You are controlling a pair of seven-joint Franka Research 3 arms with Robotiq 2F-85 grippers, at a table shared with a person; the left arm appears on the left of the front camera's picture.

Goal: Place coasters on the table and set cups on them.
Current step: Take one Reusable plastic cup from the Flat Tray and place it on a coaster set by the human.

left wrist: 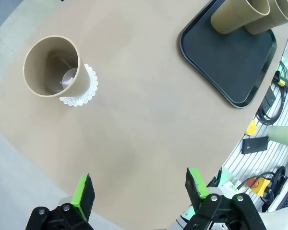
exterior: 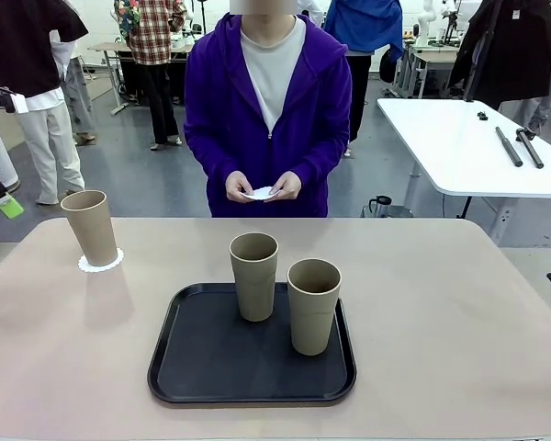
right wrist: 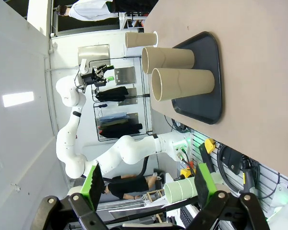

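One tan cup [exterior: 90,227] [left wrist: 52,66] stands upright on a white scalloped coaster [exterior: 101,263] [left wrist: 84,91] at the far left of the beige table [exterior: 441,303]. Two more cups [exterior: 254,276] [exterior: 313,305] stand side by side on the black tray [exterior: 251,349]. Across the table, the person holds white coasters [exterior: 262,193] in both hands at waist height. My left gripper [left wrist: 140,189] hangs open high above the table's left part, nothing between its green pads. My right gripper [right wrist: 149,184] is open too, off the table's edge, looking sideways at the tray [right wrist: 211,72] and all three cups [right wrist: 182,84].
A white table [exterior: 477,138] with black rods stands behind at the right. Other people stand in the background. Cables and gear [left wrist: 273,96] sit below the table's near edge. My left arm [right wrist: 93,76] is raised in the distance in the right wrist view.
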